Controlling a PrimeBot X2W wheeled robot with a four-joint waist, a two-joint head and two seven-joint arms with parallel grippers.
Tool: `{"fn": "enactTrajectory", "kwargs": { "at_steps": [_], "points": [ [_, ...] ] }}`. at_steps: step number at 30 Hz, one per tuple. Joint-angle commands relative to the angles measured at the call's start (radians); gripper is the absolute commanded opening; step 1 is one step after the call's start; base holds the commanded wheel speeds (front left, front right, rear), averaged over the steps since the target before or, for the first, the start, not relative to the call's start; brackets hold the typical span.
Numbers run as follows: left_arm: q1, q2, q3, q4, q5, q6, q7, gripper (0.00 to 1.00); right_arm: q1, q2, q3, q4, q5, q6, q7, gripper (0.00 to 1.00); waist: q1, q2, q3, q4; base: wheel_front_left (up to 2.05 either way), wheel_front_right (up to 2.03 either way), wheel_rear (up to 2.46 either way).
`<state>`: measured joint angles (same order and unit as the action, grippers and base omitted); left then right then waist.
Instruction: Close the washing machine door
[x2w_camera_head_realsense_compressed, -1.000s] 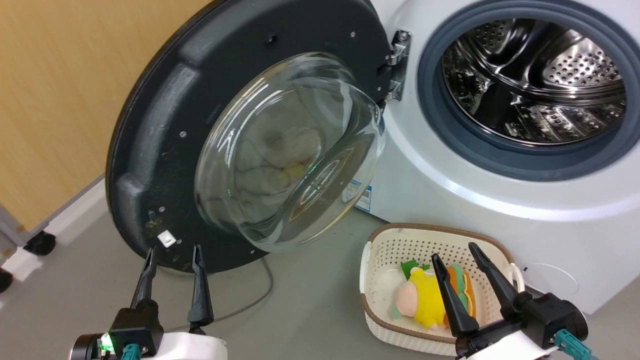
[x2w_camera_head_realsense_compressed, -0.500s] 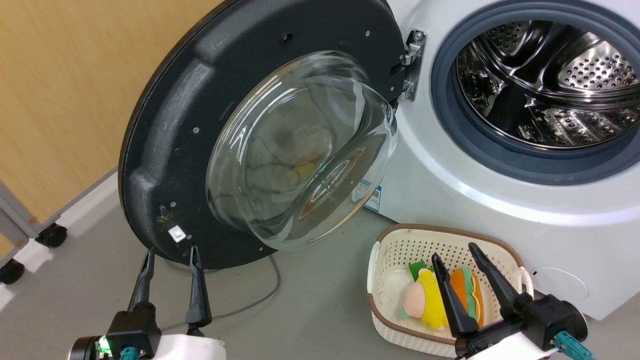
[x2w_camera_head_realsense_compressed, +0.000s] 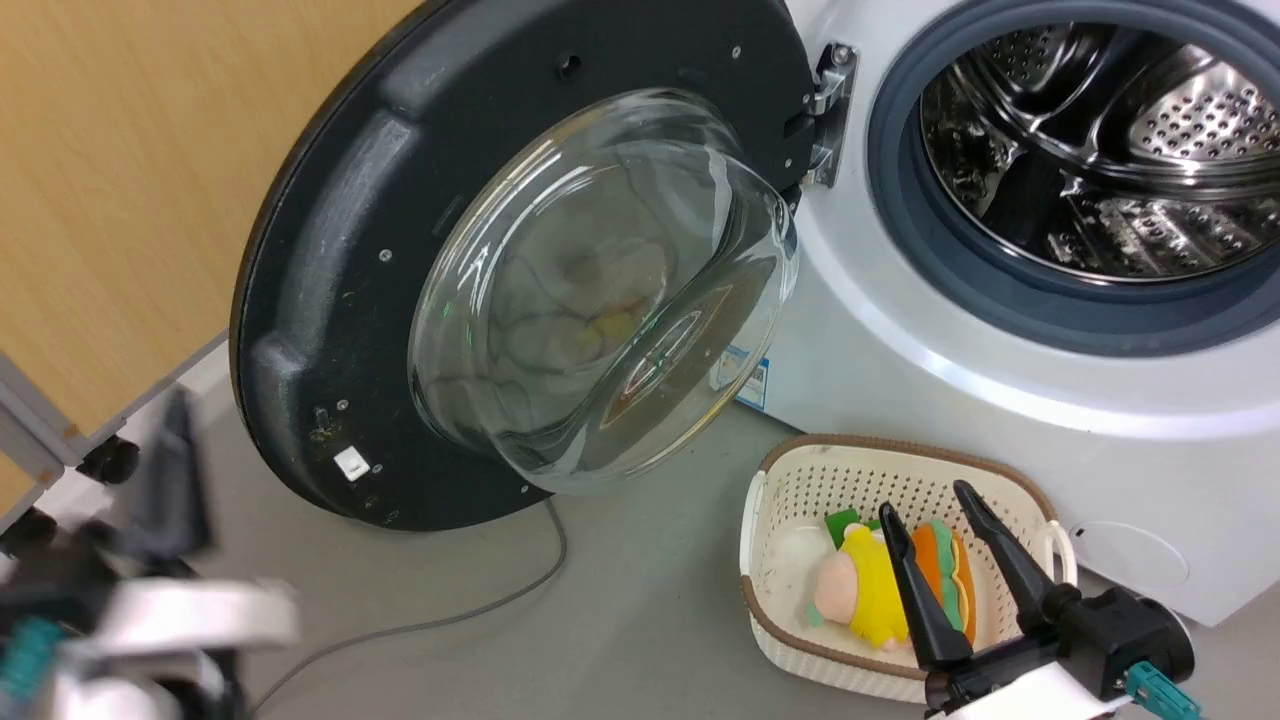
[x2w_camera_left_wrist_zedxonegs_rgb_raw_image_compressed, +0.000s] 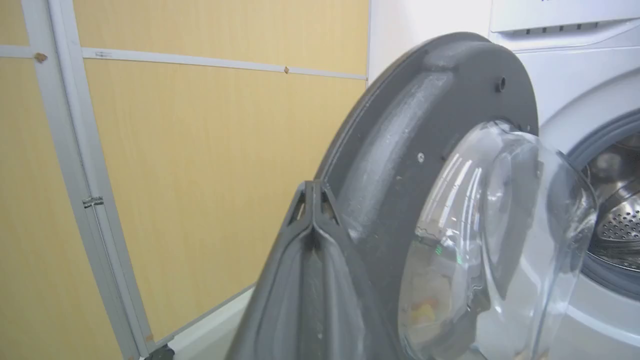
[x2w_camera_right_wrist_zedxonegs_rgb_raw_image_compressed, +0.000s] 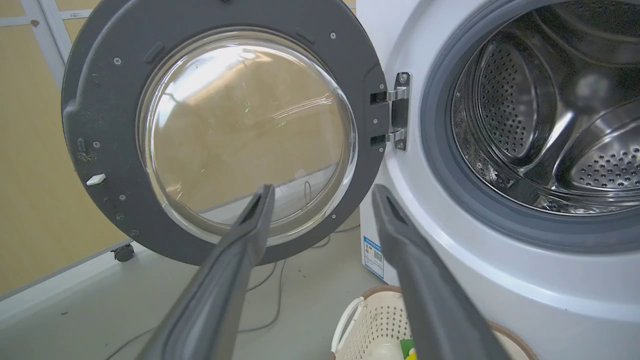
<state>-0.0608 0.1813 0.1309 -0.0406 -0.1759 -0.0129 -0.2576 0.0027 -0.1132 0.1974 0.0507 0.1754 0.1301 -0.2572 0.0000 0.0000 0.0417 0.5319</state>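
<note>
**Door swung wide, both claws empty**

Head view: the washing machine door (x2w_camera_head_realsense_compressed: 330, 250), a matte black plastic disc with a bulging clear glass bowl, stands wide open on its hinge (x2w_camera_head_realsense_compressed: 825, 110), left of the glossy white washing machine (x2w_camera_head_realsense_compressed: 880, 330). My right claw (x2w_camera_head_realsense_compressed: 925, 500) is spread open and empty above the cream perforated basket (x2w_camera_head_realsense_compressed: 770, 500). My left claw (x2w_camera_head_realsense_compressed: 172, 480) is a blur at lower left over smooth grey floor (x2w_camera_head_realsense_compressed: 640, 620).

Left wrist view: my left claw is pressed tip to tip, holding nothing, and lies against the door's outer rim. I cannot tell if they touch. A wood-grain wall (x2w_camera_left_wrist_zedxonegs_rgb_raw_image_compressed: 200, 150) rises behind.

Right wrist view: bare floor lies below the door's rim.
</note>
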Motion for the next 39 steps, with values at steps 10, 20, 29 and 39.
{"fn": "enactTrajectory", "kwargs": {
  "at_steps": [10, 20, 29, 39],
  "points": [
    [-0.328, 0.166, 0.185, 0.280, -0.298, -0.079, 0.189, 0.00, -0.019, -0.025, 0.006, -0.015, -0.017, 0.001, -0.005, 1.00, 0.0000, 0.0000, 0.068, -0.051, 0.00, 0.00, 0.00],
    [-0.541, 0.175, 0.374, 0.684, -0.841, -0.082, 0.746, 0.00, -0.043, -0.028, 0.005, -0.008, -0.018, 0.001, -0.005, 1.00, 0.0000, 0.0000, 0.094, -0.109, 0.00, 0.00, 0.00],
    [-0.506, 0.116, 0.378, 0.609, -1.007, -0.098, 0.999, 0.00, -0.040, -0.023, -0.003, 0.000, -0.017, 0.001, -0.005, 1.00, 0.0000, 0.0000, 0.078, -0.116, 0.00, 0.00, 0.00],
    [-0.349, 0.039, 0.334, 0.380, -1.092, -0.035, 1.223, 0.00, -0.008, 0.010, -0.039, 0.012, -0.009, 0.001, -0.005, 1.00, 0.0000, 0.0000, 0.005, -0.133, 0.00, 0.00, 0.00]
  ]
}}
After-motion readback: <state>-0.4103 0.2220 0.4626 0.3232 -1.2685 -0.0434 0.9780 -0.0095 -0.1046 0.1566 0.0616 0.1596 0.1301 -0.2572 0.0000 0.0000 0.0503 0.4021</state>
